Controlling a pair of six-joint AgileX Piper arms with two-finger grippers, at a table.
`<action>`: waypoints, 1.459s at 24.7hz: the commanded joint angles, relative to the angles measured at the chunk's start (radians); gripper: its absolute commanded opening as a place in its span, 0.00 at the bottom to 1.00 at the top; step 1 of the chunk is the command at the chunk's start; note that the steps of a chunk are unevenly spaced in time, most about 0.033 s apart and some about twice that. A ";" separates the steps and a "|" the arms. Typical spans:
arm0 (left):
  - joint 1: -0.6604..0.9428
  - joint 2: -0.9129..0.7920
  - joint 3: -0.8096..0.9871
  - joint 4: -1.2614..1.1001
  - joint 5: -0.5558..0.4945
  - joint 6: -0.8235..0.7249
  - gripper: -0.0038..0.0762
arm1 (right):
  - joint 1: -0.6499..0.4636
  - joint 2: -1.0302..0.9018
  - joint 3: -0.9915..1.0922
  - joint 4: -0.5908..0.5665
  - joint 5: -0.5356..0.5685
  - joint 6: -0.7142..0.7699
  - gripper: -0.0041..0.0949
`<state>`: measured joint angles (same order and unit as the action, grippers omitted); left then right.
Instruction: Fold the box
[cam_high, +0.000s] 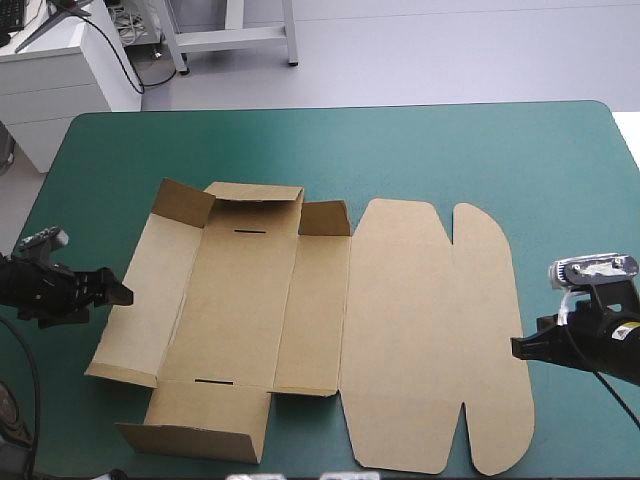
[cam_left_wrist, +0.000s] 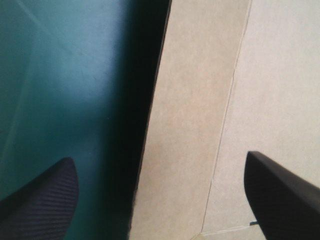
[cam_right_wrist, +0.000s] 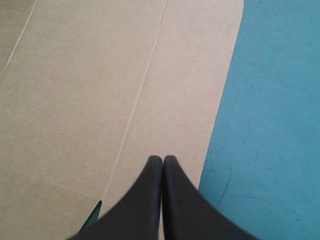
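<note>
- Box (cam_high: 330, 320) lies mid-way across the table (cam_high: 500, 150), mostly flat, with its left side slightly raised.
- My left gripper (cam_high: 120, 293) stands open at its left edge; my right gripper (cam_high: 518, 347) is closed and empty at its right edge.
- I judge the board light and stiff, so I'd grip the left edge.

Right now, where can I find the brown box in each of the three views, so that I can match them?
High view: the box lies mid-table, far and left flaps partly raised, lid flat toward the right.
Left wrist view: the box shows its left edge, running ahead between the fingers of the open left gripper.
Right wrist view: the box shows its flat lid, under the shut right gripper.
Shared landmark: the teal-green cover along the box's outer edge.
</note>
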<state>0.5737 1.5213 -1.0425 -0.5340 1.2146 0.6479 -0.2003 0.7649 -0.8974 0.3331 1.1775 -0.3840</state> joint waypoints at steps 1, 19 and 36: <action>-0.007 -0.020 0.035 -0.084 0.055 0.054 0.84 | -0.004 -0.005 -0.020 0.030 -0.035 -0.009 0.02; -0.195 -0.020 0.107 -0.143 0.019 0.115 0.83 | -0.004 -0.005 -0.020 0.031 -0.029 -0.011 0.02; -0.195 -0.020 0.105 -0.081 0.013 0.079 0.04 | -0.004 -0.005 -0.020 0.031 -0.024 -0.013 0.02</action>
<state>0.3849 1.5300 -0.9148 -0.5842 1.1943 0.7608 -0.2003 0.7649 -0.8974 0.3349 1.1875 -0.3872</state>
